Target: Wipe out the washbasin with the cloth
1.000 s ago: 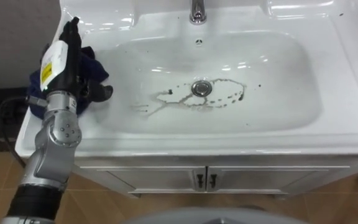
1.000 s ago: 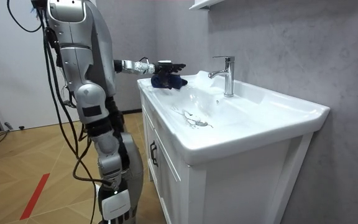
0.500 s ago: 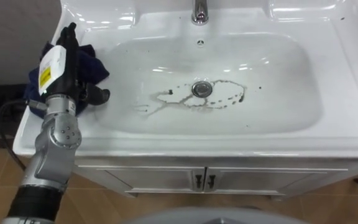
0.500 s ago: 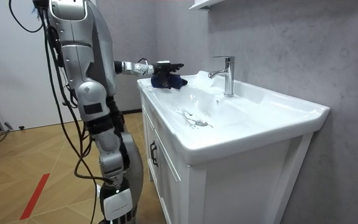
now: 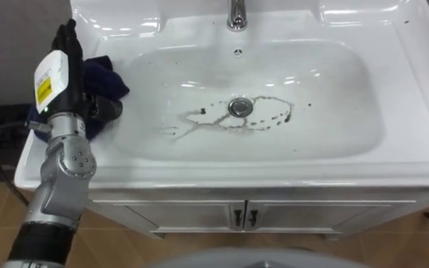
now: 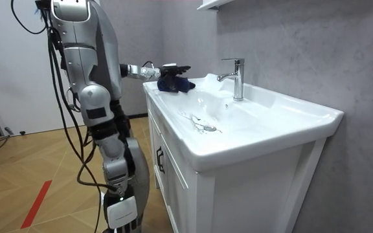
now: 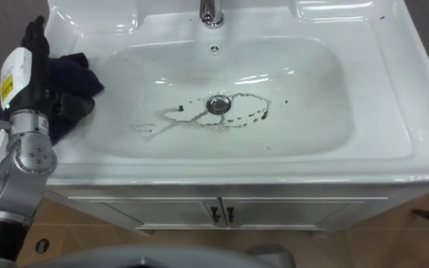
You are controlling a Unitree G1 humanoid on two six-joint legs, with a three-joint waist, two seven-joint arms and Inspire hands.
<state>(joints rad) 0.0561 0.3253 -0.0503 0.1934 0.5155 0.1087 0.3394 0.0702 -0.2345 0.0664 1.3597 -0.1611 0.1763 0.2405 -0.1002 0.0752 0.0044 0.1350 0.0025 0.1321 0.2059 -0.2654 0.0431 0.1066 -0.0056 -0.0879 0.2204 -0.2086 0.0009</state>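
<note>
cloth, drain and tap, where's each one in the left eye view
cloth (image 5: 104, 78), left eye view, its bunched middle
drain (image 5: 238, 106), left eye view, its metal centre
tap (image 5: 236, 16), left eye view, its base

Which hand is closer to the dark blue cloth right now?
Left. The left hand lies flat on the cloth at the left rim of the basin. The right hand is nowhere over the basin, so it is farther off.
</note>
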